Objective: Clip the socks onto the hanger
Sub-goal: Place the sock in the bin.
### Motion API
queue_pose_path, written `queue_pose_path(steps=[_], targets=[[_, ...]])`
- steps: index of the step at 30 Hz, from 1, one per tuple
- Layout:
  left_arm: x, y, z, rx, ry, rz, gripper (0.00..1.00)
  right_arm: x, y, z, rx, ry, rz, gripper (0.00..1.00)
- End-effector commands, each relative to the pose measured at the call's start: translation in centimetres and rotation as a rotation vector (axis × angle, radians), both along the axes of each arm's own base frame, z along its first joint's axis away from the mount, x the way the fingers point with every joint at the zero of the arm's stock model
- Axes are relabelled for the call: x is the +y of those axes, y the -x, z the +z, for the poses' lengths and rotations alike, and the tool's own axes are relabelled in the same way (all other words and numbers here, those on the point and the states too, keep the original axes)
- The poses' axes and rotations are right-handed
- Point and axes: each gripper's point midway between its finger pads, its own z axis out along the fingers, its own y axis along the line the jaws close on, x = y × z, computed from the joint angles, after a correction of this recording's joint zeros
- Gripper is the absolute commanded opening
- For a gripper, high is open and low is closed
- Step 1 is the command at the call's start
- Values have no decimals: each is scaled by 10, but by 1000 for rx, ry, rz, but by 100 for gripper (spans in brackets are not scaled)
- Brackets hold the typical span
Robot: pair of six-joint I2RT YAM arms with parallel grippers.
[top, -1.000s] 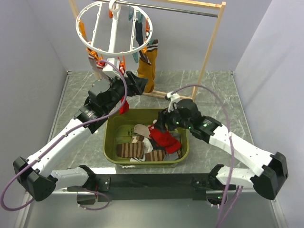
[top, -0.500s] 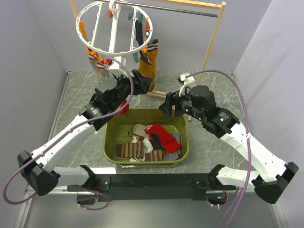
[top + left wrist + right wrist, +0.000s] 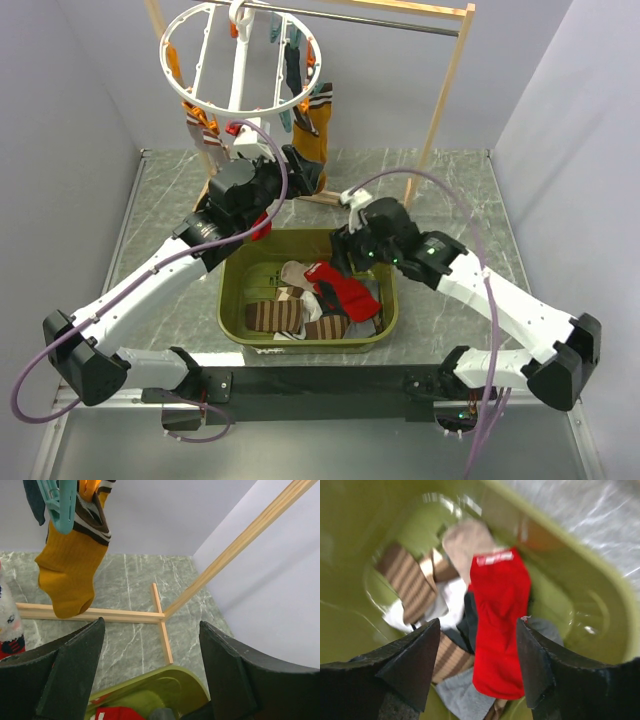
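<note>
Right gripper (image 3: 476, 624) wide open, empty, red sock (image 3: 500, 630) directly ahead; left gripper (image 3: 151, 625) wide open, empty, yellow sock (image 3: 70, 575) ahead-left.

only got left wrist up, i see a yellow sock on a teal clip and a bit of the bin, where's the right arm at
Observer: The right gripper hangs over the far side of the green bin, pointed down at the red sock.
Operator: holding anything
Observer: No. The right wrist view shows its fingers open, with nothing between them.
Operator: what else is in the bin
Observer: There are brown striped socks and a beige sock, lying beside the red sock.
</note>
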Motion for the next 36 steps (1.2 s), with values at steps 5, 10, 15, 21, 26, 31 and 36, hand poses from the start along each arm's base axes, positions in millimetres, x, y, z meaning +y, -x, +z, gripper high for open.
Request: queue_pose_path(steps=[5,10,15,21,26,31,36], targets=[[11,8,17,-43,14,22,82,4,15,-59,70,176,60,67],[17,12,19,-53,13,28,82,10,17,-94,78,297,58,58],[21,14,21,-60,6,36,82,8,20,-111,95,332,53,44],[23,17,23,-70,6,33,82,3,21,-108,102,342,23,0],[23,17,24,-77,6,33,82,12,42,-81,102,237,70,0],[21,17,25,-81,1,26,82,21,78,-60,151,130,171,0],[21,16,27,-88,-2,27,82,19,111,-77,252,116,256,0]])
